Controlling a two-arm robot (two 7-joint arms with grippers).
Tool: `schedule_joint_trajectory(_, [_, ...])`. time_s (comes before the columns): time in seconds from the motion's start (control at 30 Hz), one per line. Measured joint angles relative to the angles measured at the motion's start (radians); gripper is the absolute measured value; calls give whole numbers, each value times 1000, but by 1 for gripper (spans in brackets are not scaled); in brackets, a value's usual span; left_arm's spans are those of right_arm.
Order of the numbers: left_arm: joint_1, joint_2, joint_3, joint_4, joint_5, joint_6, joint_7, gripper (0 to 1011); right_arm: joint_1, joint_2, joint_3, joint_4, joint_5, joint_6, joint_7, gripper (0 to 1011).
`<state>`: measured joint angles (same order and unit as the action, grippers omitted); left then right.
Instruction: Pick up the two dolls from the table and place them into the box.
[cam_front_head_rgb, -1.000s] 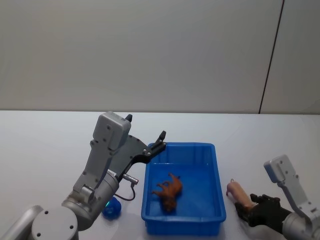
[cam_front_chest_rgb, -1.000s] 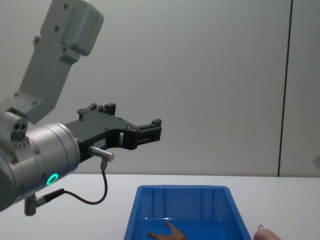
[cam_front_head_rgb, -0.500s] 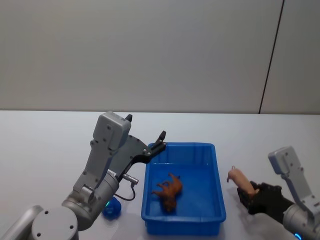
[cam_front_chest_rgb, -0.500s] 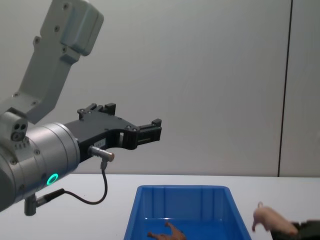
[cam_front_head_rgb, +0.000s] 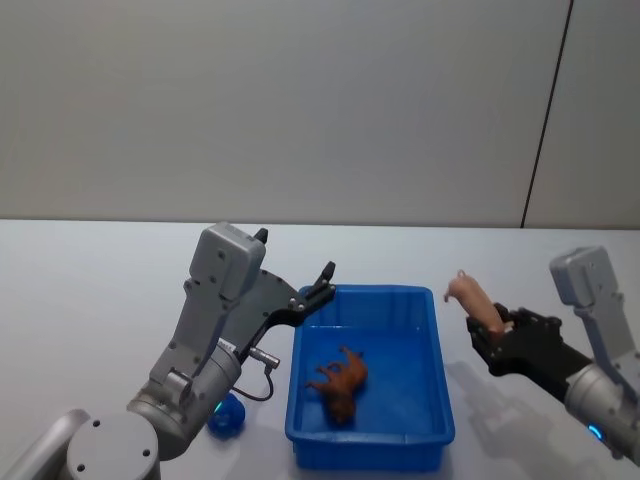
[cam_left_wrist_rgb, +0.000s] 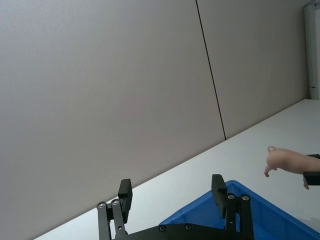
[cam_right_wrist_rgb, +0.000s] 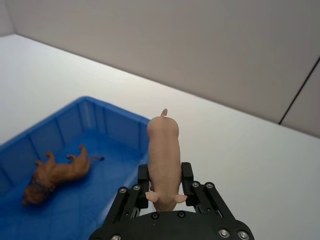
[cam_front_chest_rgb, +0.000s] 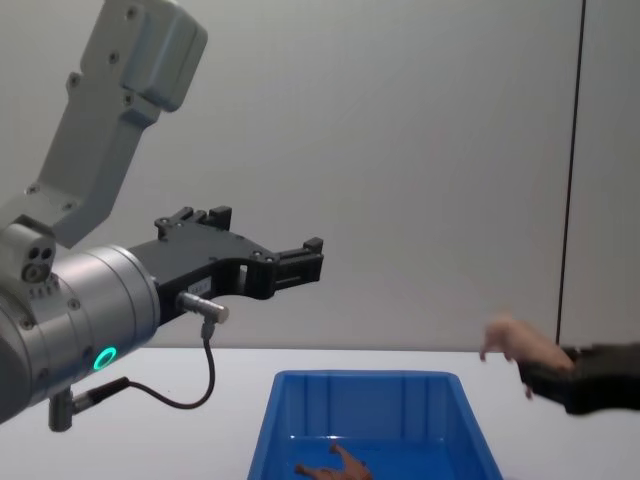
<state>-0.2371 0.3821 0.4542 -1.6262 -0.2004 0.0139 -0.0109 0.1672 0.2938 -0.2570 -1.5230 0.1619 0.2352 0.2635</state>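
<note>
Surface: the table (cam_front_head_rgb: 80, 300) is flat, plain white and matte. Behind it runs a light grey wall (cam_front_head_rgb: 300, 100) with one dark vertical seam (cam_front_head_rgb: 545, 110) to the right.

The box (cam_front_head_rgb: 441, 372) sits on the table in front of the robot. The reddish-brown doll (cam_front_head_rgb: 340, 378) lies on its side on the box floor.

The right gripper (cam_right_wrist_rgb: 165, 172) hangs in the air just right of the box, above rim height, fingers clamped on the pink doll (cam_front_head_rgb: 472, 300). The doll's curled tail end sticks out past the fingertips, toward the box side. The doll is clear of the table.

The left gripper (cam_left_wrist_rgb: 171, 186) is raised over the box's far left corner, fingers spread apart, holding nothing.

A dark blue round lump (cam_front_head_rgb: 225, 418) rests on the table left of the box, beside the left arm.
</note>
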Motion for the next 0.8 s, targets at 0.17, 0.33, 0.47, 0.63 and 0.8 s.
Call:
schedule_joint_trajectory(0.17, [0,0,0,0,0,0,0,1001,15,-5,-3,-13,-5,-15,36,366])
schedule_joint_trajectory(0.33, [0,0,0,0,0,0,0,1001,32,-15,-14,-18,-15,-7,77,366])
schedule_joint_trajectory(0.47, [0,0,0,0,0,0,0,1001,44,-26,-26,-14,-29,9,105,366])
schedule_joint_trajectory(0.63, [0,0,0,0,0,0,0,1001,55,-40,-44,3,-54,28,131,380])
schedule_joint_trajectory(0.8, [0,0,0,0,0,0,0,1001,63,-55,-62,25,-77,44,143,518])
